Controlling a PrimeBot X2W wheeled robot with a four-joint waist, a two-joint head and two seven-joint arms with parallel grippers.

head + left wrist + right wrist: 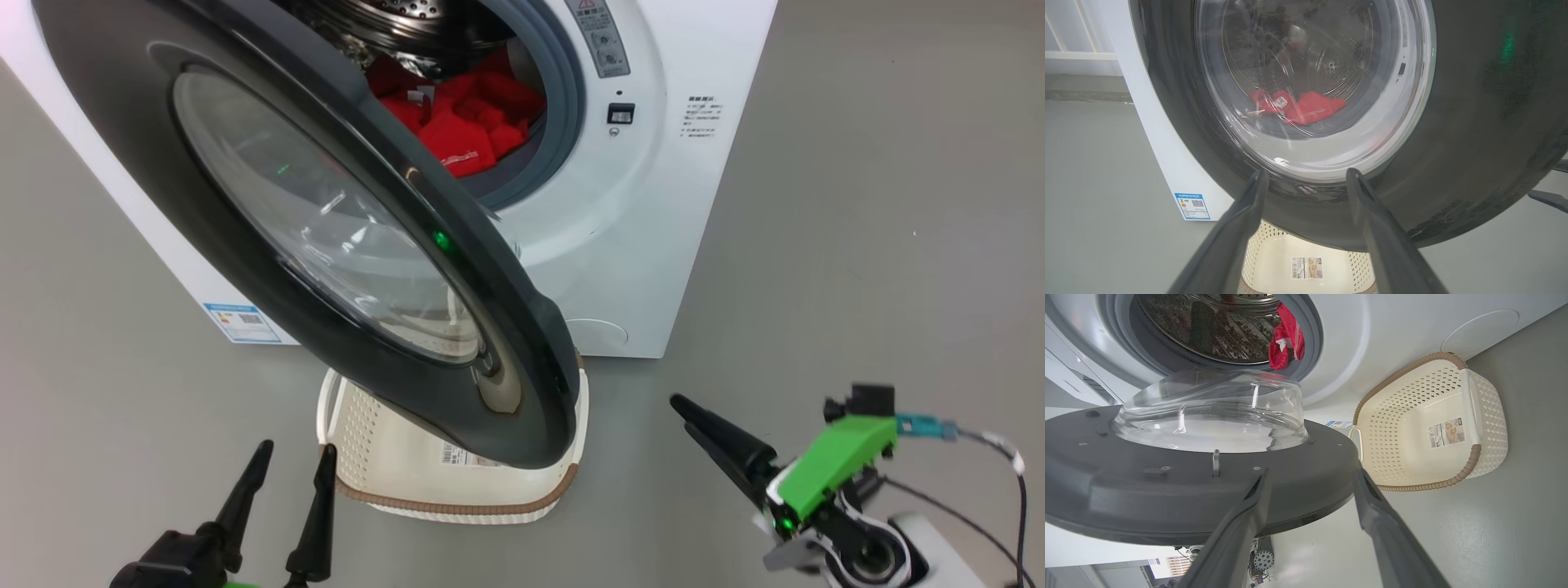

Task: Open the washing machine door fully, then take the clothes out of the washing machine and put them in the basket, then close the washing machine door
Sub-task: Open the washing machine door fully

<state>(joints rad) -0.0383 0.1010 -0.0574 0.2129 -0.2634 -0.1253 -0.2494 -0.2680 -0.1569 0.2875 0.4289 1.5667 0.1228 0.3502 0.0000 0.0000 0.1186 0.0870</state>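
The washing machine (686, 204) stands in front of me. Its door (204, 212), black-rimmed with a bulging glass window, is swung partway out toward me. Red clothes (465, 122) lie in the steel drum, and in the left wrist view I see the clothes (1306, 108) through the glass. The cream basket (457, 498) sits on the floor, half under the door's lower edge. My left gripper (297, 447) is open and empty, left of the basket. My right gripper (684, 412) is open and empty, on the door's right and apart from it. In the right wrist view the door (1147, 498) lies just beyond my right gripper (1312, 473).
Grey floor surrounds the machine. A blue sticker (242, 321) marks the machine's lower left corner, and a round cover (600, 333) sits low on its front. A cable (996, 457) trails from my right wrist. The basket (1474, 457) holds a paper label only.
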